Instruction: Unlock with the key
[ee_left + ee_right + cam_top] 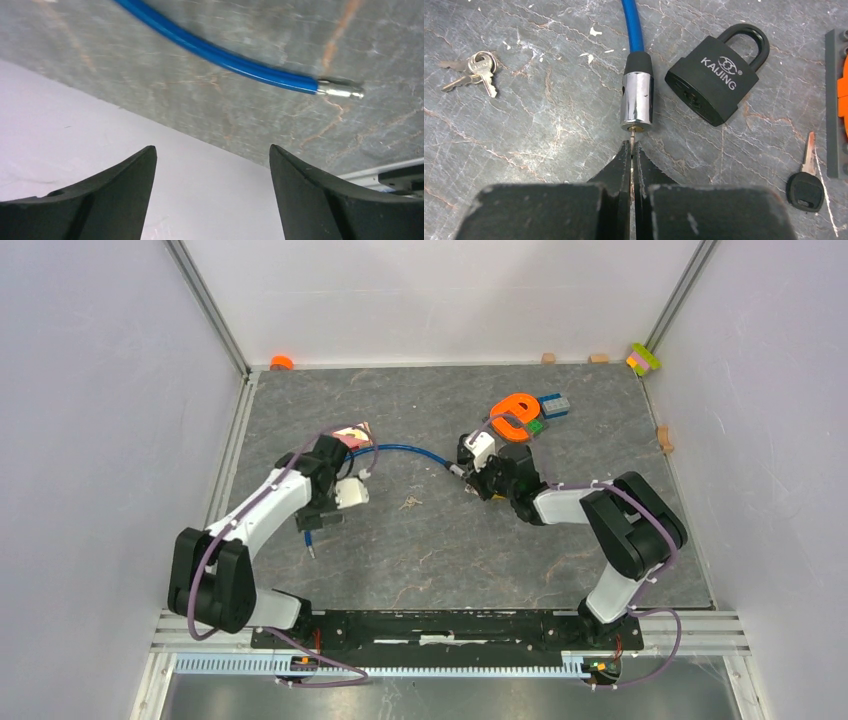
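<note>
The right gripper (632,149) pinches the key (632,136). The cable lock (637,97) touches the key's tip at twelve o'clock. The left gripper (212,167) is spread wide.

2 arms, the left arm (265,505) and the right arm (560,505), share 1 build: white tubular links between bulky black joint housings. a thin purple cable (680,632) runs along each, pinned by small white ties. both are bolted to a long black base bar (450,625). the left gripper (211,150) has smooth matte black fingers (120,200), curved and tapering. the right gripper (631,145) has black wedge fingers (616,172), scuffed with pale flecks, on blocky bases.
</note>
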You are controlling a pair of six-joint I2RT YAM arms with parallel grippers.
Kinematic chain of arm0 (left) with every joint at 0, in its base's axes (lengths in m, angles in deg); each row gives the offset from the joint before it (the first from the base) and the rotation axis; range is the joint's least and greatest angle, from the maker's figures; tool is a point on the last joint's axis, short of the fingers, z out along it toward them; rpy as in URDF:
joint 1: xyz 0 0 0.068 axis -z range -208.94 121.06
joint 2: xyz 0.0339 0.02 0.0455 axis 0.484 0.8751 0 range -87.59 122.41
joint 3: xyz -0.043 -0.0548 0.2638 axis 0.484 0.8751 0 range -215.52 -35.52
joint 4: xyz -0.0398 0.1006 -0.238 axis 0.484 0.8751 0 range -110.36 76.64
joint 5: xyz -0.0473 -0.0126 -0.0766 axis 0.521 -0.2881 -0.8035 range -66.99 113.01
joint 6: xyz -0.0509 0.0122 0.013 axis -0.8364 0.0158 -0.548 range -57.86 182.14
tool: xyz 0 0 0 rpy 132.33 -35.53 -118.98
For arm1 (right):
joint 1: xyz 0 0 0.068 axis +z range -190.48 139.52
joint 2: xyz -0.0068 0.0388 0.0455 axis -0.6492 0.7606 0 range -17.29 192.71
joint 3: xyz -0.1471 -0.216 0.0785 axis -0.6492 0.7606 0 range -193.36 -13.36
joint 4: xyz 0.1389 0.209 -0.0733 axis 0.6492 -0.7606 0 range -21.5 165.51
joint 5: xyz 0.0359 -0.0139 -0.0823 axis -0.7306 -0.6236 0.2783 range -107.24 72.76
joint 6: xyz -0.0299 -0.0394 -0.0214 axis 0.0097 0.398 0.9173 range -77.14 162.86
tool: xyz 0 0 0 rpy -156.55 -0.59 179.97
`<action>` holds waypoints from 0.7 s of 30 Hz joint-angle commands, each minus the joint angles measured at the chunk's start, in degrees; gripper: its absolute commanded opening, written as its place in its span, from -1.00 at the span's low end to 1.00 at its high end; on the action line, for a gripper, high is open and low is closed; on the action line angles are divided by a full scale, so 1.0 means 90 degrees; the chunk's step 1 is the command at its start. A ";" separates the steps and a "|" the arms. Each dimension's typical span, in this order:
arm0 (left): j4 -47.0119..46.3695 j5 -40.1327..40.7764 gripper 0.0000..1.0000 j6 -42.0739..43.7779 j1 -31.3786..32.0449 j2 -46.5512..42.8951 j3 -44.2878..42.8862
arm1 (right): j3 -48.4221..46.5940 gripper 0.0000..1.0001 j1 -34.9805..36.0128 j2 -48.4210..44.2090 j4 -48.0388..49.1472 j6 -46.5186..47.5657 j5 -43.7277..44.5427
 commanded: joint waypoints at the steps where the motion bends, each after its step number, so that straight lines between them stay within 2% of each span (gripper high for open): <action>1: 0.0101 -0.0607 0.79 -0.0235 -0.0144 -0.0310 -0.0973 | -0.0072 -0.95 0.0169 0.0161 0.0315 -0.0219 0.0120; 9: -0.0217 -0.1232 0.90 -0.1486 -0.0154 -0.0352 -0.1863 | -0.0483 -0.62 0.0211 0.0334 -0.0122 -0.0133 0.0336; 13: -0.0640 -0.1482 0.99 -0.2173 -0.0154 -0.0421 -0.2071 | -0.0493 -0.46 0.0211 0.0118 -0.0315 -0.0060 0.0310; 17: -0.1039 -0.1851 1.00 -0.2785 -0.0155 -0.0535 -0.2164 | -0.0547 -0.32 0.0200 -0.0289 -0.0613 0.0137 0.0273; 21: -0.1325 -0.2262 1.00 -0.3304 -0.0154 -0.0568 -0.2186 | -0.0708 0.06 0.0164 -0.0851 -0.1040 0.0351 0.0153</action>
